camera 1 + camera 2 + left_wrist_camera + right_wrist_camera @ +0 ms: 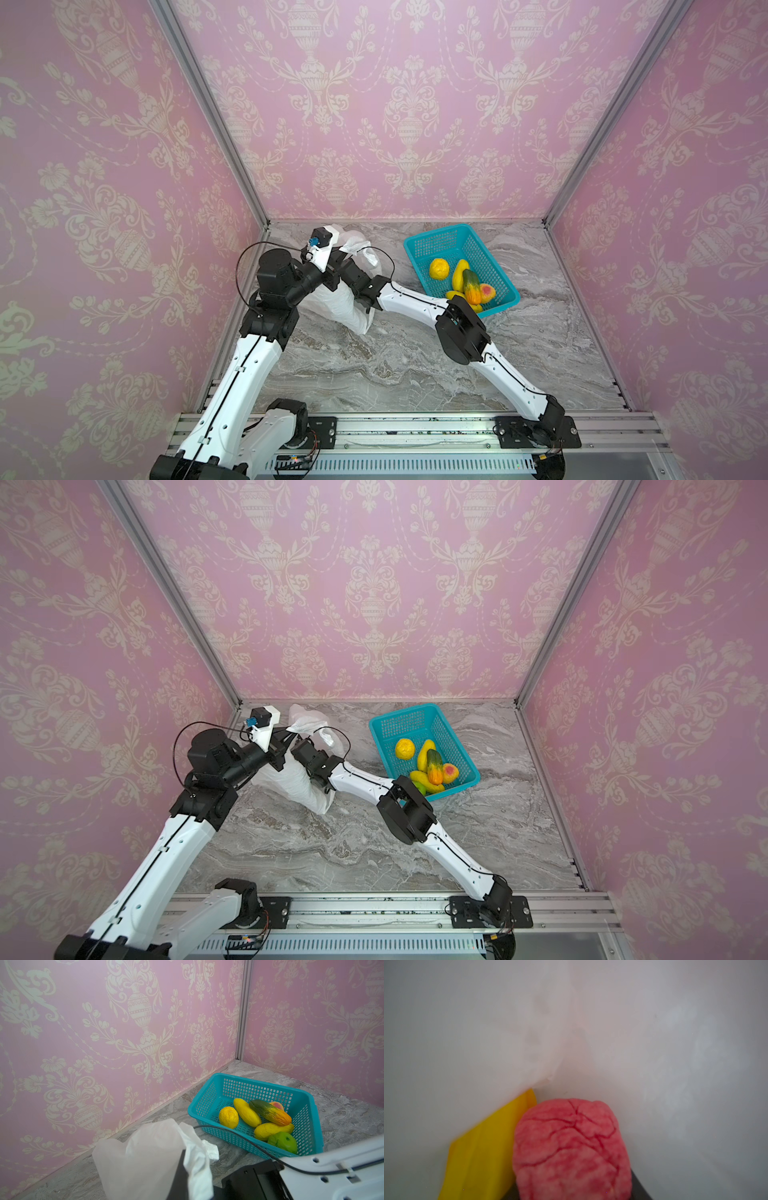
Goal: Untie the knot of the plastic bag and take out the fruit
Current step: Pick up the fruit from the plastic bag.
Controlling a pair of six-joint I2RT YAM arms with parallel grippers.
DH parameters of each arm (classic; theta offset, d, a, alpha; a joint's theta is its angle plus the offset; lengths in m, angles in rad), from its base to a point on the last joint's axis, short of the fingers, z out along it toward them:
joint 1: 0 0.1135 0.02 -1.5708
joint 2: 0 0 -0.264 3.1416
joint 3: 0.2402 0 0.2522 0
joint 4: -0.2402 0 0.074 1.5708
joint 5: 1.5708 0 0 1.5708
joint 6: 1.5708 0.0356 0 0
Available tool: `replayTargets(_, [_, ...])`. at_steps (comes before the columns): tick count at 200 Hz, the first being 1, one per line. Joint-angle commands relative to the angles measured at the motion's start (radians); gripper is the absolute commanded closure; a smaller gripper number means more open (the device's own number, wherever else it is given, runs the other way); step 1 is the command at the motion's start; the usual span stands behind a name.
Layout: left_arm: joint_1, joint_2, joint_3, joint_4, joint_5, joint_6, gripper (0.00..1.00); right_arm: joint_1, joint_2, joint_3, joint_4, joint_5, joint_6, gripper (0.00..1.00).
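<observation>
Hemming pink fruit [571,1147]: yellow fruit [483,1147], plastic bag [654,1032].

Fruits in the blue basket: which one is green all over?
The round green fruit in the basket. The long fruit is green only at one end, fading to orange; the rest are yellow or pinkish.

Top views: high, front, looking down; both share table [374,374] and basket [436,245]. Left wrist faces basket; right wrist close inside bag [654,1022].
</observation>
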Motion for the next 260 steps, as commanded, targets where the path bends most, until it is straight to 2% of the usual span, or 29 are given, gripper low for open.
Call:
replayTargets(1, [-0.006,-0.001,0.014,0.022,0.030,-0.023,1.00,0.048,-0.043,-0.038,0.236,0.068,-0.217,0.76])
replayTargets(31, [-0.007,0.002,0.016,0.023,0.029,-0.023,1.00,0.070,0.022,0.053,0.263,-0.007,-0.270,0.75])
replayTargets(56, [-0.006,0.002,0.017,0.019,0.025,-0.018,1.00,0.070,0.065,0.094,0.276,0.061,-0.280,0.76])
replayTargets(96, [-0.006,0.008,0.020,0.024,0.030,-0.028,1.00,0.068,-0.097,-0.255,0.563,0.120,-0.316,0.71])
replayTargets(114, [-0.007,0.006,0.020,0.021,0.028,-0.024,1.00,0.056,-0.156,-0.352,0.618,0.138,-0.330,0.70])
replayTargets(134, [-0.007,0.004,0.019,0.018,0.023,-0.021,1.00,0.043,-0.225,-0.437,0.624,0.129,-0.325,0.73])
replayTargets(165, [-0.005,0.004,0.019,0.015,0.020,-0.018,1.00,0.047,-0.426,-0.631,0.637,0.063,-0.262,0.70])
replayTargets(189, [-0.005,0.005,0.022,-0.001,-0.008,-0.005,1.00,0.052,-0.569,-0.718,0.541,0.023,-0.189,0.78])
replayTargets(260, [-0.005,0.016,0.035,-0.037,-0.087,0.003,1.00,0.095,-0.931,-1.029,0.560,-0.039,-0.093,0.80])
